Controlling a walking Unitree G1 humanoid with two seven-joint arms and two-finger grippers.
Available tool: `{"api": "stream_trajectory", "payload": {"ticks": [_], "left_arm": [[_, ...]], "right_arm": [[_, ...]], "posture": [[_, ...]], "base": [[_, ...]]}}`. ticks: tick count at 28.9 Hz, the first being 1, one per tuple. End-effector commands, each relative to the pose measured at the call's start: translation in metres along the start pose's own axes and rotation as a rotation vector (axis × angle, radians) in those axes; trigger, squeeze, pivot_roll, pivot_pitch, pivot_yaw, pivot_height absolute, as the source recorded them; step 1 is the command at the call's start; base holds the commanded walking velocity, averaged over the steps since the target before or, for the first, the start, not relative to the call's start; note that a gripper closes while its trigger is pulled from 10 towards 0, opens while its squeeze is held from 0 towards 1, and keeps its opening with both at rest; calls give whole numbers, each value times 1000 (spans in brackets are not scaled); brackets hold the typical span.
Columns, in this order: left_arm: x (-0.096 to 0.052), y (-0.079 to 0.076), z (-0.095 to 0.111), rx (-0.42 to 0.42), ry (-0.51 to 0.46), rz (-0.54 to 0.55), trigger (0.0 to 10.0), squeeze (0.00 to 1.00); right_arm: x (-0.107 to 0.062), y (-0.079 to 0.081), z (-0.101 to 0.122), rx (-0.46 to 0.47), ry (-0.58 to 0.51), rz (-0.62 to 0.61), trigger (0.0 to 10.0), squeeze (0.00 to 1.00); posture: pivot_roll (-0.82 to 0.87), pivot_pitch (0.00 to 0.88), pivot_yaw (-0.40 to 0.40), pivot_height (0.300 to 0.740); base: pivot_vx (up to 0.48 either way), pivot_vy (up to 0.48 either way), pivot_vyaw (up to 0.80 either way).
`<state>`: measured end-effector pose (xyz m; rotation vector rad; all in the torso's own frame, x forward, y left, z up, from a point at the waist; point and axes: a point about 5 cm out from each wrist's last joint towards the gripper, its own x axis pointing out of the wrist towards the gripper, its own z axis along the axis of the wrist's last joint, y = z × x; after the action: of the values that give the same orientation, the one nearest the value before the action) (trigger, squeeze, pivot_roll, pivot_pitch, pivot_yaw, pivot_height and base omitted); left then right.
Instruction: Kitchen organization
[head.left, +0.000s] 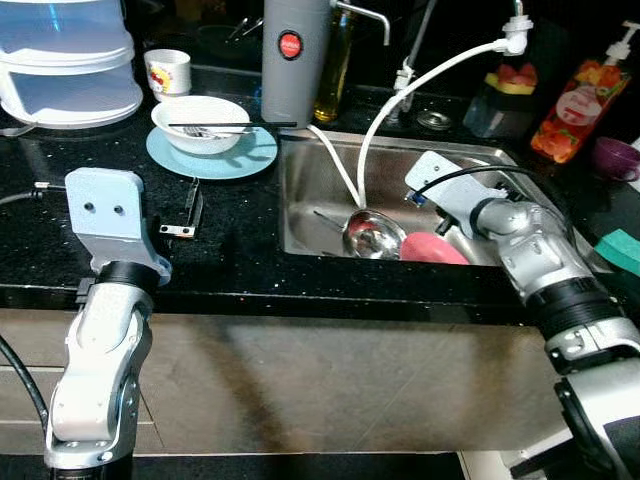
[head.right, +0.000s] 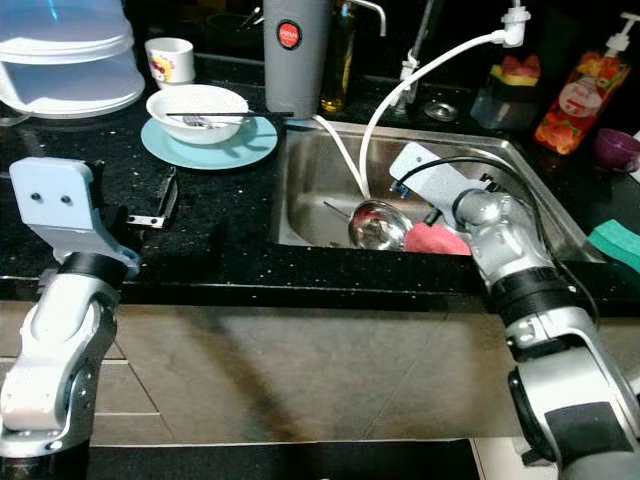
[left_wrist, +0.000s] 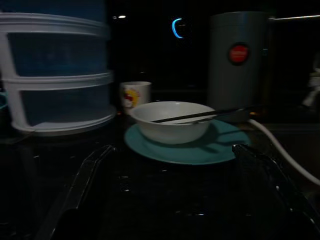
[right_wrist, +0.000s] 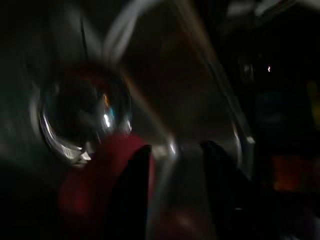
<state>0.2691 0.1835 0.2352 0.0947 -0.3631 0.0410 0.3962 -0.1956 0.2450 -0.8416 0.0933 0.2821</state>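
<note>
Item: my right gripper (right_wrist: 172, 192), above the sink (head.left: 300, 190), fingers narrowly parted over the pink sponge (head.left: 432, 248) beside the steel ladle (head.left: 372, 235). The wrist view is blurred; probably nothing is held. Best lowered slowly, clear of the white hose (head.left: 380, 130). My left gripper (left_wrist: 175, 200), wide apart, hovers over the counter.

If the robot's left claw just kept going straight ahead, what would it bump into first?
Probably the teal plate holding the white bowl; the left gripper points straight at them across bare counter, though depth is unclear.
</note>
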Motion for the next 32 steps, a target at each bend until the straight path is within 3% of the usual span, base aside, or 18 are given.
{"api": "stream_trajectory", "payload": {"ticks": [1, 2, 4, 5, 6, 7, 8, 9, 11, 13, 15, 16, 20, 23, 25, 26, 28, 32], "left_arm": [[0, 0, -4, 3, 9, 0, 10000, 0], [0, 0, -4, 3, 9, 0, 10000, 0], [0, -1, -4, 4, 8, -2, 10000, 0], [0, -1, -4, 4, 8, -2, 10000, 0], [1, -1, -4, 4, 7, -3, 10000, 0], [1, -1, -4, 4, 7, -3, 10000, 0], [1, -2, -4, 3, 5, -4, 10000, 0], [2, -4, -3, 0, 2, -7, 10000, 0], [2, -5, -3, 0, 1, -8, 10000, 0], [2, -6, -3, -2, 0, -10, 10000, 0], [1, -6, -3, -3, -1, -10, 10000, 0], [1, -6, -3, -2, -1, -10, 10000, 0], [-2, -6, -2, 1, 0, -8, 10000, 0], [-3, -6, -2, 2, 0, -8, 10000, 0], [-5, -6, -2, 2, 4, -8, 10000, 0], [-5, -6, -2, 2, 4, -8, 10000, 0], [-8, -7, -2, 1, 10, -8, 10000, 0], [-12, -8, -3, 2, 18, -10, 10000, 0]], "right_arm": [[-2, -13, 20, 138, -146, -52, 10000, 0], [-2, -13, 20, 138, -146, -52, 10000, 0], [-3, -13, 41, 350, -310, -27, 10000, 0], [-3, -13, 41, 350, -310, -27, 10000, 0], [-4, -12, 48, 432, -365, -8, 10000, 0], [-4, -12, 48, 432, -365, -8, 10000, 0], [-6, -12, 57, 503, -433, -1, 10000, 0], [-8, -11, 73, 502, -535, -27, 10000, 0], [-8, -10, 78, 493, -562, -41, 10000, 0], [-7, -10, 85, 416, -572, -79, 10000, 0], [-1, -7, 86, 214, -493, -136, 10000, 0], [1, -6, 89, 166, -486, -149, 10000, 0], [6, -9, 110, 41, -508, -191, 10000, 0], [7, -8, 117, -1, -517, -189, 10000, 0], [16, -2, 120, -153, -430, -178, 10000, 0], [16, -2, 120, -153, -430, -178, 10000, 0], [23, -2, 116, -294, -342, -189, 10000, 0], [28, -6, 114, -404, -264, -187, 10000, 0]], "posture": [[138, 0, -114, 740], [138, 0, -114, 740], [136, 0, -114, 740], [136, 0, -114, 740], [135, 0, -115, 740], [135, 0, -115, 740], [137, 0, -116, 740], [139, 0, -116, 740], [139, 0, -116, 740], [142, 0, -117, 740], [145, 0, -119, 740], [152, 0, -124, 740], [162, 0, -131, 740], [165, 0, -136, 740], [165, 0, -139, 740], [165, 0, -139, 740], [169, 0, -149, 740], [172, 0, -154, 740]], "base": [[0, 0, 0], [0, 0, 0], [0, 0, 0], [0, 0, 0], [0, 0, 0], [0, 0, 0], [0, 0, 719], [0, 0, 719], [0, 0, 719], [0, 0, 719], [0, 0, 716], [0, 0, 712], [0, 0, 717], [0, 0, 715], [0, 0, 719], [0, 0, 719], [0, 0, 0], [0, 0, 0]]}}
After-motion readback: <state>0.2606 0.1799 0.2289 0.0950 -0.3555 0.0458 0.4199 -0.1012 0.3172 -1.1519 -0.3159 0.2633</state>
